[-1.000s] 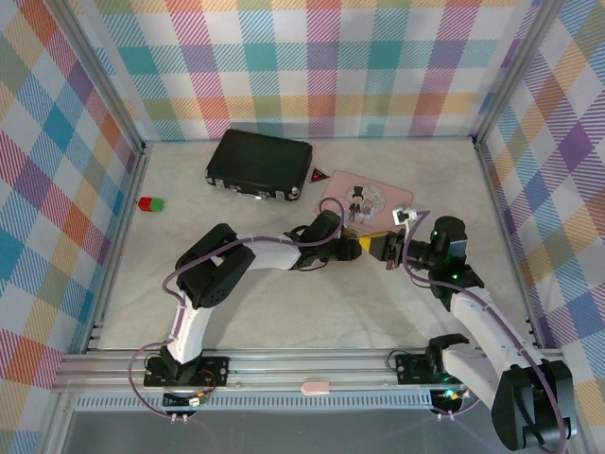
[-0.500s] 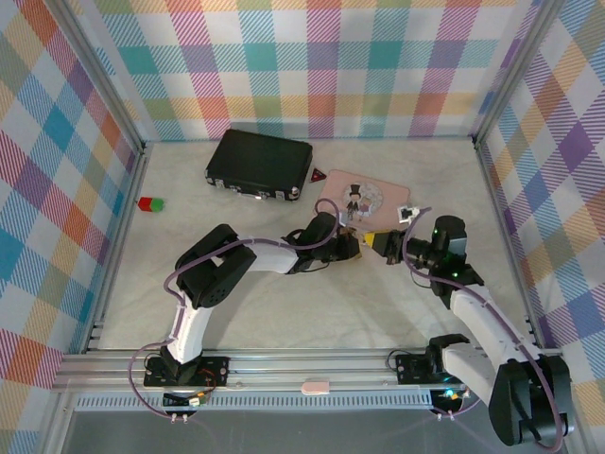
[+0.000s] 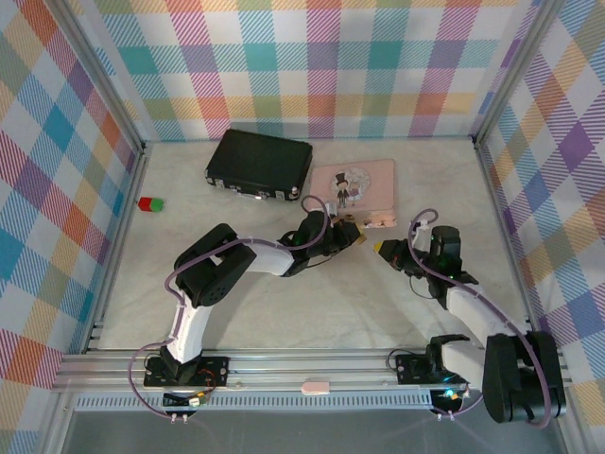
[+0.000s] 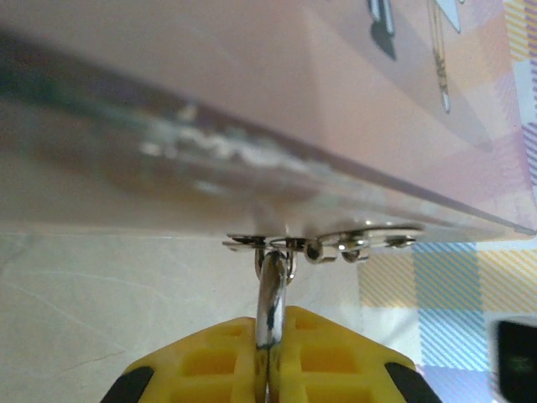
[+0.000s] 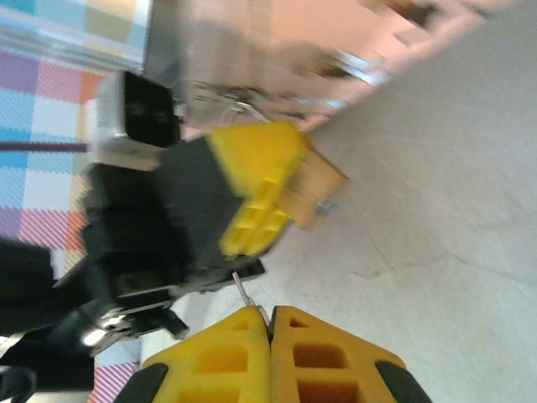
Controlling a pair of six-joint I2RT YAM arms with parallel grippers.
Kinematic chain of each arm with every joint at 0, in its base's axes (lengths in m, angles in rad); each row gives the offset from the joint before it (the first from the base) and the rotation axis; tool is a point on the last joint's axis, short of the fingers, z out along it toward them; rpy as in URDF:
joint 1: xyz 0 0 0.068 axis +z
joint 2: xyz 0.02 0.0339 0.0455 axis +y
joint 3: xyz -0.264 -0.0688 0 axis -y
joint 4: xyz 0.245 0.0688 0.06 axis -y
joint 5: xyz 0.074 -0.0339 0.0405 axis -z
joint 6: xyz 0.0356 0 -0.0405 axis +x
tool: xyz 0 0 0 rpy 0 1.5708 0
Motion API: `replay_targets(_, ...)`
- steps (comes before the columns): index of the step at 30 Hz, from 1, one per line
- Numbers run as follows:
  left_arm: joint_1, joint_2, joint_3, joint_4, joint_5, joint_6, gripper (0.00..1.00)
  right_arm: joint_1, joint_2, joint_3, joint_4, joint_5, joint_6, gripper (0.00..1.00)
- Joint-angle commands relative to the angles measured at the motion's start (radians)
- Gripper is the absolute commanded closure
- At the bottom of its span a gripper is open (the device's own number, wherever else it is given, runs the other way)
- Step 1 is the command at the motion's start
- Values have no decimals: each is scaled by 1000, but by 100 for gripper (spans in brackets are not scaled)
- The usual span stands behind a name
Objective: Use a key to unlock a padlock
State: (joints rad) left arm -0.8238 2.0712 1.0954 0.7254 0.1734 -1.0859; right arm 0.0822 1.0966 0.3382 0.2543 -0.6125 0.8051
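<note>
A: Pink box (image 3: 374, 178) has swung back toward the rear wall since a second ago and sits squarer. Right gripper (image 5: 270, 332) has backed off, so the two grippers are apart, not nose to nose. Left gripper (image 4: 269, 353) has clamped down.

B: Left to right. Far left?

A: Red-and-green block (image 3: 149, 203) on the worktop (image 3: 284, 303), well apart from everything. Black case (image 3: 260, 161) at the back, just beside the box; can't tell if they touch.

B: Left gripper?

A: Pressed together on the padlock (image 5: 317, 186). Its wrist view shows the silvery shackle between the yellow pads, threaded through the box's clasp (image 4: 336, 246). The brass body pokes out past those pads in the right wrist view.

B: Key?

A: Key (image 5: 244, 290) is a thin grey sliver pinched in the right gripper, sticking out past the tips toward the padlock, near it but apart.

B: Step?

A: Lining key to keyhole, I'd say. Keyhole face isn't readable. To do it well, left holds the lock dead steady with the brass end toward the right gripper. Right comes in slowly along the key's own axis. The key looks skewed in the pinch, so the wrist probably needs correcting first.

B: In the way?

A: Box sits right behind the lock and the clasp tethers it, so there's little swing room. Left pads cover part of the body. Risks are the key twisting in the pinch and the box dragging.
</note>
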Motion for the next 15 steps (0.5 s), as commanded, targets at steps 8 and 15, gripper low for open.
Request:
replay_targets(8, 4, -21, 0, 119, 2, -121, 100, -57, 252, -89, 423, -73, 283, 100)
replay_targets(15, 8, -26, 2, 111, -4, -114, 100, -68, 365, -87, 674, -107, 390, 100)
